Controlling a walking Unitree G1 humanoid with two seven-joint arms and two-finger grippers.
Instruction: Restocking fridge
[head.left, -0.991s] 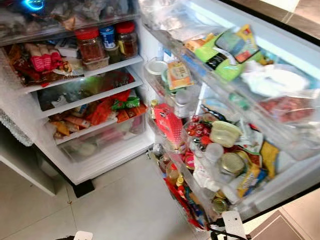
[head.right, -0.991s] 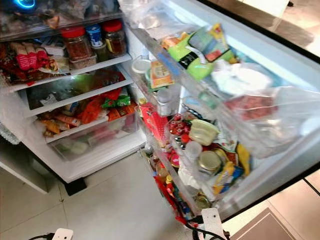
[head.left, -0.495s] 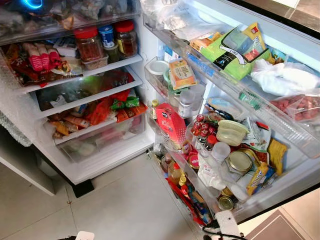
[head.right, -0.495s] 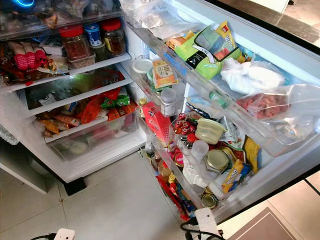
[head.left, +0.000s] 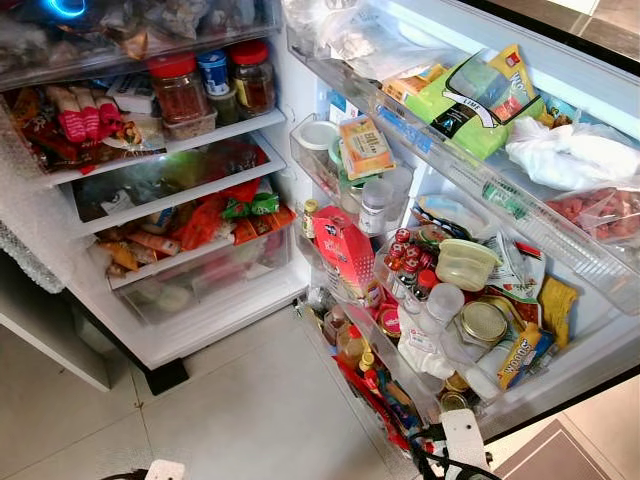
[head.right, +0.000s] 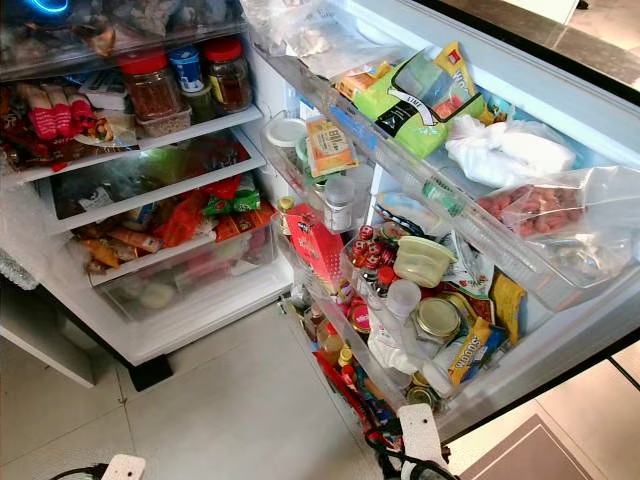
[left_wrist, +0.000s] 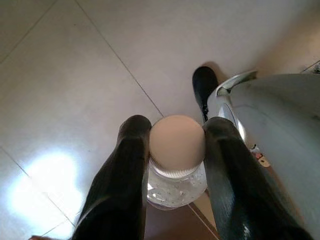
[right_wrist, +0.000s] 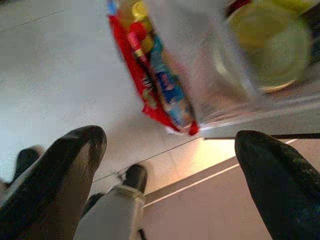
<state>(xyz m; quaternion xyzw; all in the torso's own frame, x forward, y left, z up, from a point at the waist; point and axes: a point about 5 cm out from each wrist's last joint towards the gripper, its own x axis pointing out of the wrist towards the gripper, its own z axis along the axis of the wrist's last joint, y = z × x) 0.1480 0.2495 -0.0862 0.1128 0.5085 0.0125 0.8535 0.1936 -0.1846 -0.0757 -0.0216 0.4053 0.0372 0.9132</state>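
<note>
Left gripper (left_wrist: 170, 150): both fingers (left_wrist: 125, 170) clamped on a clear bottle (left_wrist: 176, 175) just under its beige cap (left_wrist: 177, 145). Bottle hangs over pale floor tile (left_wrist: 75, 75); the robot's foot (left_wrist: 205, 87) lies at 1 o'clock of the cap in the wrist view.

Right gripper (right_wrist: 170, 150): fingers (right_wrist: 65, 165) spread wide, nothing between them. It hangs low by the bottom corner of the fridge door (head.left: 600, 350); a red snack pack (right_wrist: 155, 85) in the lowest door bin sits at 12 o'clock of the gap in the wrist view, a round yellow lid (right_wrist: 270, 45) at 2 o'clock.

Head view: fridge (head.left: 40, 260) stands open, door swung toward 3 o'clock. Three jars (head.left: 180, 88) on an upper shelf at 11 o'clock. Red and orange packets (head.left: 210, 220) on the shelf below, above a clear drawer (head.left: 200, 280). Door bins are packed: green lime pack (head.left: 460, 100) at 1 o'clock, white bag (head.left: 570, 155) at 2 o'clock, red carton (head.left: 340, 250) near centre, cream tub (head.left: 465, 265) and gold-lid jar (head.left: 483, 322) at 4 o'clock.
</note>
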